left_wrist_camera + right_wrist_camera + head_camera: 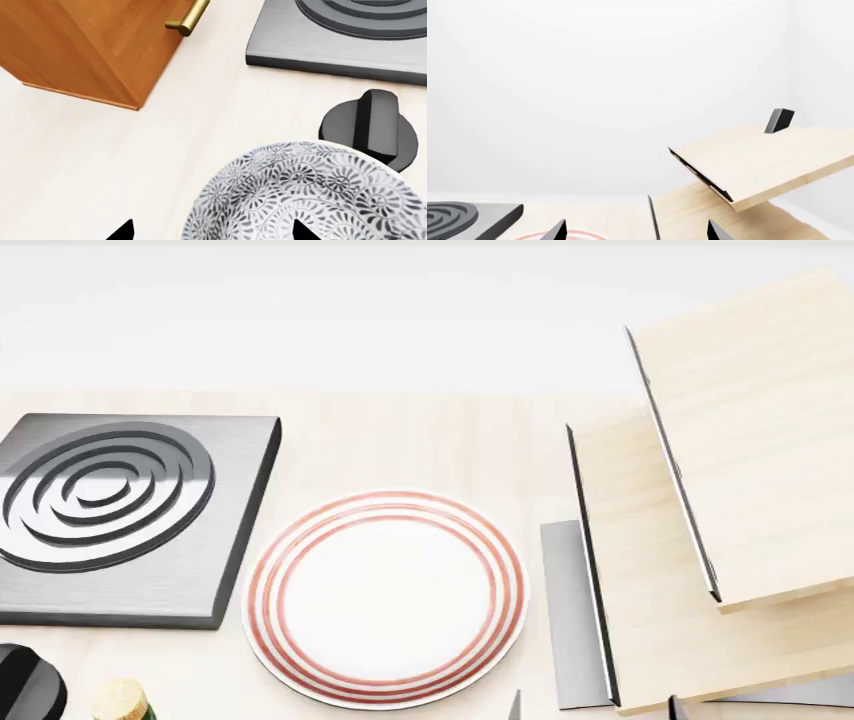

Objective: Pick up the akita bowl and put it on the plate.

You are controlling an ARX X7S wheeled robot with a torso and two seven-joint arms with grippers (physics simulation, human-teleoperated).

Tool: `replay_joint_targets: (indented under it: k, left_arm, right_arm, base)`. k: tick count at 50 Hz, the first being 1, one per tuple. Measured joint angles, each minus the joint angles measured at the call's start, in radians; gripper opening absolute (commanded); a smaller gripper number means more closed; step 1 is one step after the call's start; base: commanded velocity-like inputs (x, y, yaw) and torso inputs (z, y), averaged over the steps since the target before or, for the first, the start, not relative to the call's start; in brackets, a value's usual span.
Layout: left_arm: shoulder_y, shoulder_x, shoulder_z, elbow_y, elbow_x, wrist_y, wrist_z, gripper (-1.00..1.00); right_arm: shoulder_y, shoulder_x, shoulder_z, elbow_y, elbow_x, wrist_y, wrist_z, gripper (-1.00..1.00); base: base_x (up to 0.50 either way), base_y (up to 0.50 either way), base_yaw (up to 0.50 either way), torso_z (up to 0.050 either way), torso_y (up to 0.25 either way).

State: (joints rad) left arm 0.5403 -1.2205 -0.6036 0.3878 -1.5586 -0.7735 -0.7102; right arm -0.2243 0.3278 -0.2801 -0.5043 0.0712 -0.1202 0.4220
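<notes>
The akita bowl [313, 195], white with a dense grey-blue floral pattern, shows only in the left wrist view, resting on the pale table. My left gripper [212, 233] is open and straddles the bowl's near rim: one fingertip [123, 231] is outside over the table, the other [300, 231] is over the bowl's inside. The plate [387, 598], white with red rings, lies flat at the middle of the head view, and the bowl is out of that view. My right gripper [636, 233] is open and holds nothing, with the plate's red rim [534, 235] just showing below it.
A square dark-grey burner [120, 510] lies left of the plate, with a black knob [367, 127] beside the bowl. A wooden cabinet [87, 45] with a brass handle [189, 17] stands near the bowl. Slanted pale wooden shelves [721, 490] rise right of the plate.
</notes>
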Motion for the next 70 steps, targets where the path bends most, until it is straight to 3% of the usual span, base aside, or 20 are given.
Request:
replay_joint_targets:
  k: [14,38,70]
  left_arm:
    - [0.031,0.020,-0.088,-0.019,-0.036,-0.073,-0.011,1.00]
    - [0.062,0.029,-0.098,-0.041,-0.031,-0.158,0.003,1.00]
    - [-0.035,0.006,0.102,-0.125,-0.071,-0.147,0.036,1.00]
  right_arm:
    - [0.011,-0.002,-0.012,0.022,-0.002,0.000,0.002,1.00]
    - [0.023,0.001,-0.021,0.030,0.001,0.009,0.009,1.00]
    - [0.036,0.000,-0.046,0.064,-0.003,0.000,0.014,1.00]
  base:
    - [0.00,0.00,0.00,0.000,0.000]
    - [0.00,0.00,0.00,0.000,0.000]
    - [0.00,0.00,0.00,0.000,0.000]
